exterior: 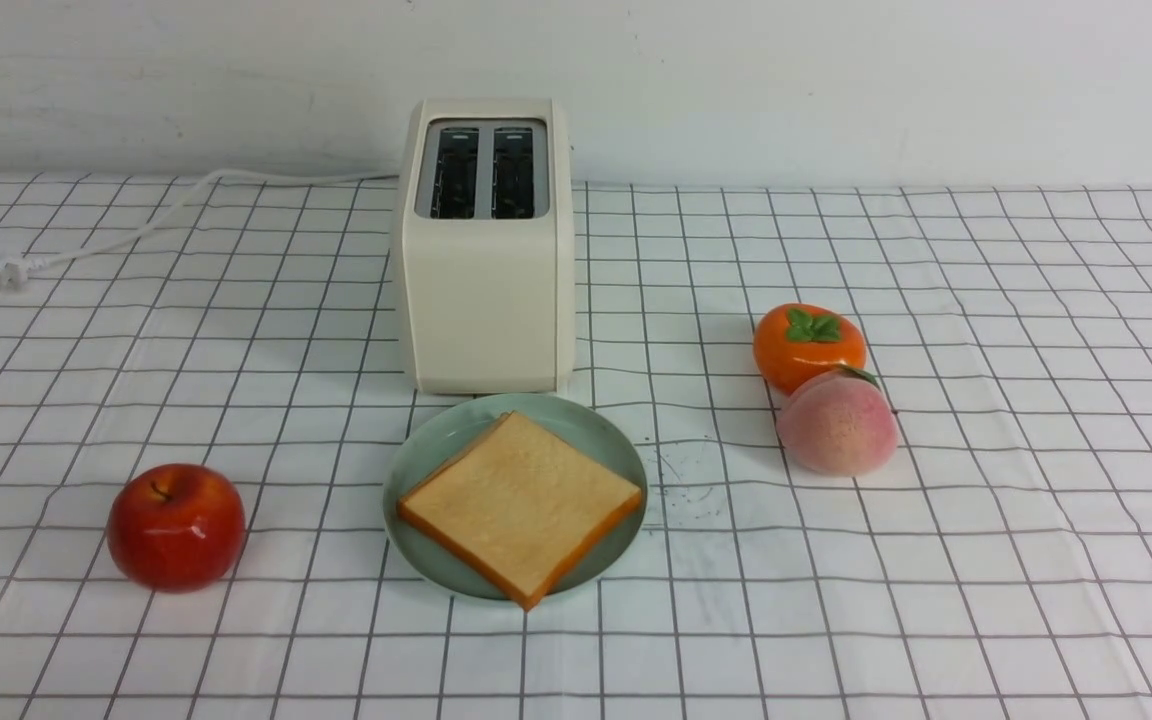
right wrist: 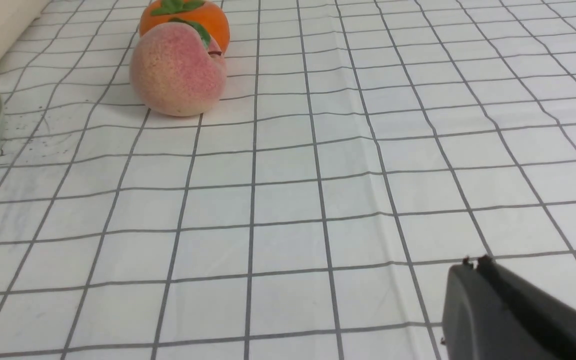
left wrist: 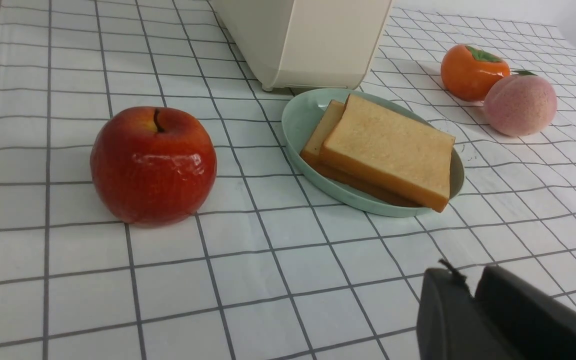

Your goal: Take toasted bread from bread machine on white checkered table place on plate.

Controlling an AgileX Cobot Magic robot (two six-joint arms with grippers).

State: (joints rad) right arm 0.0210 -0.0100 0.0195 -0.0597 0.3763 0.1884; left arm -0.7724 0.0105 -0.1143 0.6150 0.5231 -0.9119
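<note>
Now 2 golden toasted bread (left wrist: 385,150) slices stacked on plate (left wrist: 298,117).

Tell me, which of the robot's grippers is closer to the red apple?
Probably the left. Its wrist view shows the left gripper close by the red apple. The right gripper faces the peach, and no apple appears in its view.

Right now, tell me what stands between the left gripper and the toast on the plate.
Nothing visible does. In the left wrist view, only bare white checkered table lies between the left gripper and the toasted bread, stacked on the plate. The apple sits off to one side.
</note>
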